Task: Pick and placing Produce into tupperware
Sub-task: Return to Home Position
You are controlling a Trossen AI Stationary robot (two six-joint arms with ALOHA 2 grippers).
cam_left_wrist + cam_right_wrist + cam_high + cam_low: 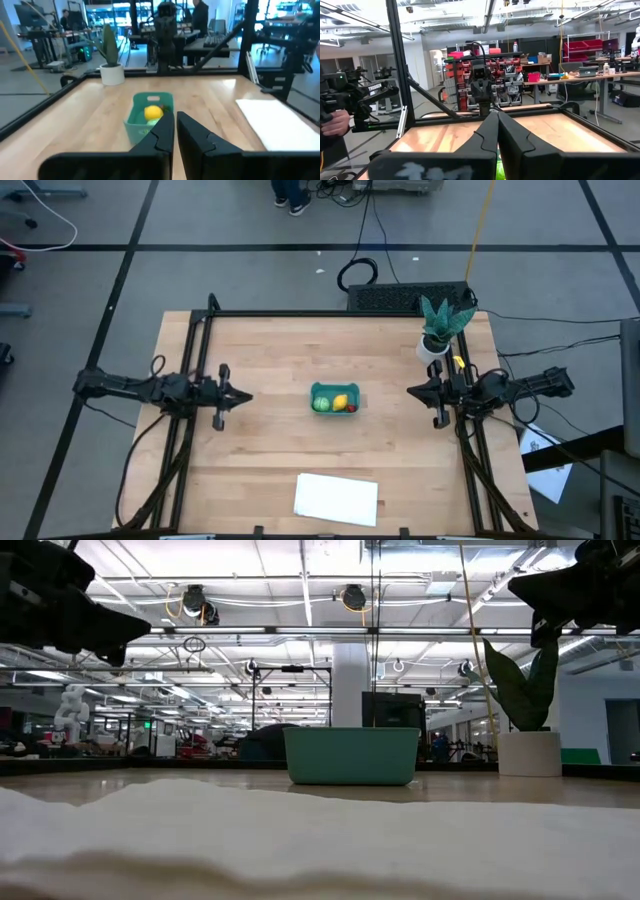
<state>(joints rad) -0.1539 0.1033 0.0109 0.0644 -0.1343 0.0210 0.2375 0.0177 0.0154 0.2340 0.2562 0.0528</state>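
The teal tupperware (333,398) stands on its base at the table's middle; it also shows in the low view (351,756) and the left wrist view (145,118). Inside lie the light-green ball (321,405), the yellow lemon (340,401) and the red strawberry (351,408). The lemon (153,112) shows over the rim in the left wrist view. My left gripper (246,395) hovers left of the tub, fingers shut (175,131). My right gripper (411,391) hovers to the tub's right, also shut (497,131). Neither touches anything.
A flat white sheet (337,498) lies near the table's near edge. A teal-leaved potted plant (437,330) stands at the far right corner, close to my right arm. A black frame rims the table. A person's hand (334,122) shows beyond the table.
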